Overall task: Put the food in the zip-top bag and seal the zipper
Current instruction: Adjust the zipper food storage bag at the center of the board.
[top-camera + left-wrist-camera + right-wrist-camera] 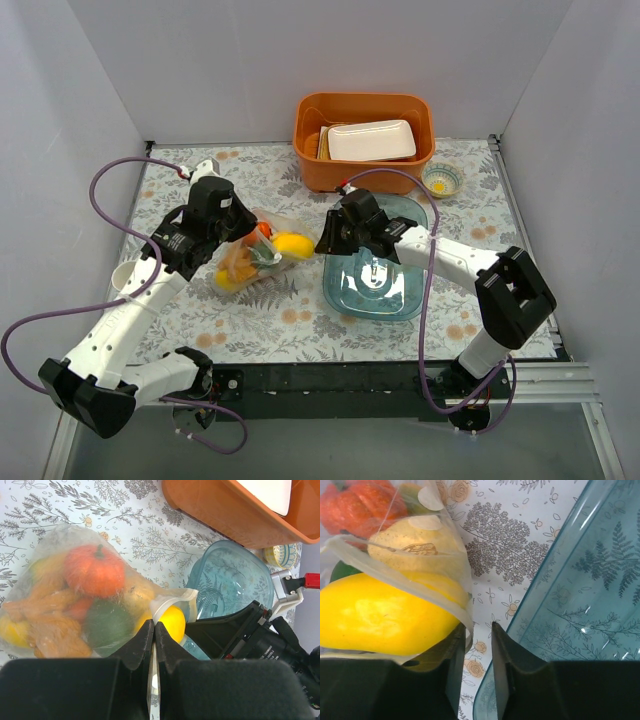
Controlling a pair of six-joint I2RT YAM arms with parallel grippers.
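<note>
The flat table under its floral printed cover [300,320] carries all items. The rigid orange plastic tub [365,170] stands beyond both pincers and takes no part in the operation.

The clear blue oblong dish [395,295], hard and smooth, lies under and beside the right pincer [479,632]. No food shows in it.

The clear crinkly plastic zip-top bag [250,262] lies on its side between the two pincers, mouth toward the right one. The left pincer [154,630] has its jaws together on a thin fold of the bag's rim. This hold probably anchors the limp film so the mouth can be worked. The right pincer's jaws stand narrowly apart. The rim rests against one finger and does not appear to be pinched.

The food is in the bag:
- a ribbed orange pumpkin [95,570] and a glossy green piece [107,625], deep inside
- a smooth yellow fruit [380,615], bulging at the mouth just ahead of both pincers

The zipper [172,601], a narrow whitish strip, loops open around that fruit and is not yet sealed
</note>
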